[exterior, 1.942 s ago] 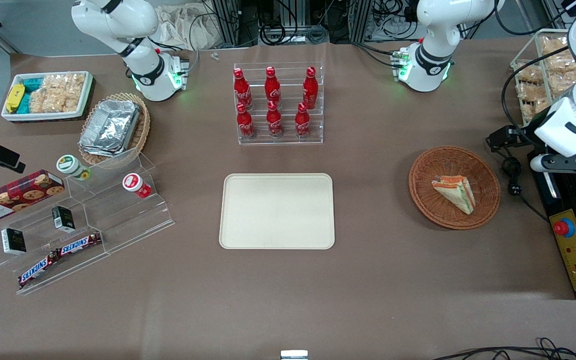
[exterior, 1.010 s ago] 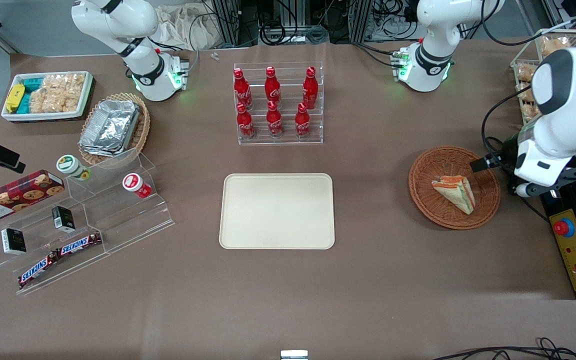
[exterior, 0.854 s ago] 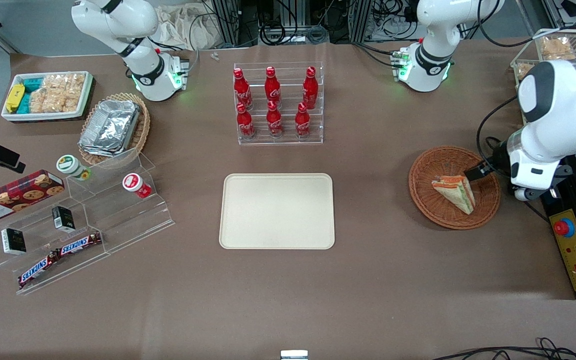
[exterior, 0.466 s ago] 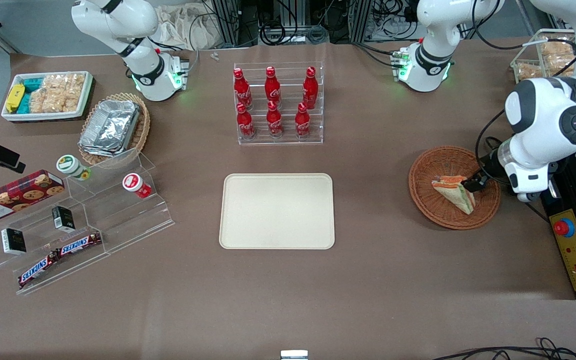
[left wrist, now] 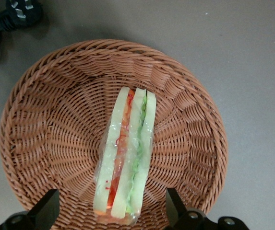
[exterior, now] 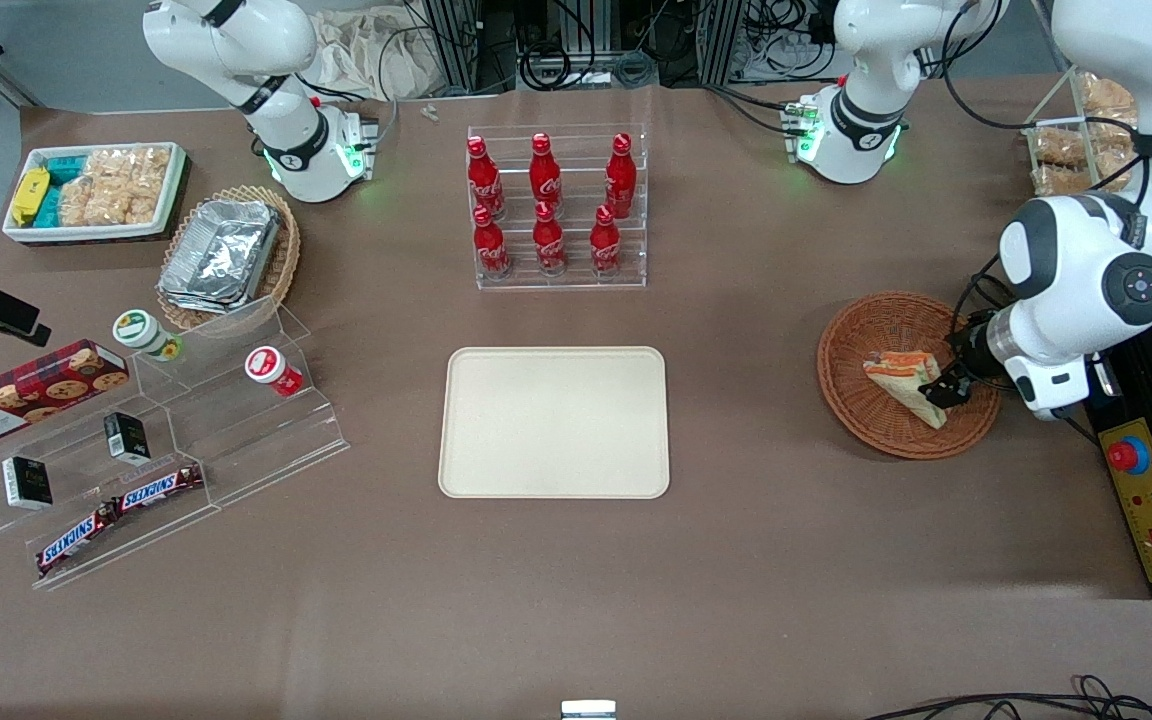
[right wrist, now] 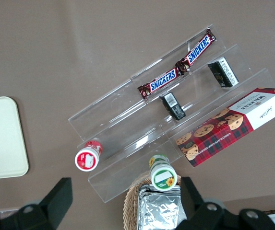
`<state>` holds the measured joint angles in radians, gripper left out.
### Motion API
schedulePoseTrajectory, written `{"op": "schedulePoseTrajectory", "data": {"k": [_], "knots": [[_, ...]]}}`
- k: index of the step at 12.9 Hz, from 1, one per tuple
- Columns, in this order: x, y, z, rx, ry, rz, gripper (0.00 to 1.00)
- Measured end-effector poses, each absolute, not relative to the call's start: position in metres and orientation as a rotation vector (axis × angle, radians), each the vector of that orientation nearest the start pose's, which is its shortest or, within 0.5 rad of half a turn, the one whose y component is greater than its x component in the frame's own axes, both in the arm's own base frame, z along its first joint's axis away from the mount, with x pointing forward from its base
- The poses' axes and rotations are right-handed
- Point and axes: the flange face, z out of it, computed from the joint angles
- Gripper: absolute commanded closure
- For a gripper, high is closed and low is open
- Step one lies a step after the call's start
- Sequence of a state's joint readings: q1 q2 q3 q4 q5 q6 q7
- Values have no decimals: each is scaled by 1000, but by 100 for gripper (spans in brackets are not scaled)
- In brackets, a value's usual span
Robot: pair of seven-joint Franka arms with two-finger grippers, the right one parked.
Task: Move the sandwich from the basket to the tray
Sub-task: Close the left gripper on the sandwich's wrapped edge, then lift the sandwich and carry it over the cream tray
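we have swung our end effector [left wrist: 111, 213] down over the basket [exterior: 861, 420] at the counter's three o'clock; fingers spread, still above the sandwich [left wrist: 124, 155].

Six red cola bottles [exterior: 546, 205] in a clear rack [exterior: 558, 268].

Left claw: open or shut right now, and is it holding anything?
Left claw: open, holding nothing, its fingers still above the sandwich, which lies in the basket.
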<state>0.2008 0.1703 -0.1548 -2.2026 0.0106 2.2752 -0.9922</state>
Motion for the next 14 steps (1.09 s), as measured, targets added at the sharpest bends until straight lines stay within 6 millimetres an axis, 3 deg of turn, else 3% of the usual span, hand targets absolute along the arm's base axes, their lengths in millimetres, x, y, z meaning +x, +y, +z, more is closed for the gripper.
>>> {"op": "schedulePoseTrajectory", "data": {"k": [7,10,11,12,13,14], "knots": [[540,25,272,-2678,-1586,161,0],[531,23,258,-2663,-1578,207,1],[528,23,255,-2659,-1575,220,29],[526,22,253,-2657,-1572,227,67],[525,21,252,-2657,-1571,229,94],[525,21,252,-2657,-1572,227,100]]}}
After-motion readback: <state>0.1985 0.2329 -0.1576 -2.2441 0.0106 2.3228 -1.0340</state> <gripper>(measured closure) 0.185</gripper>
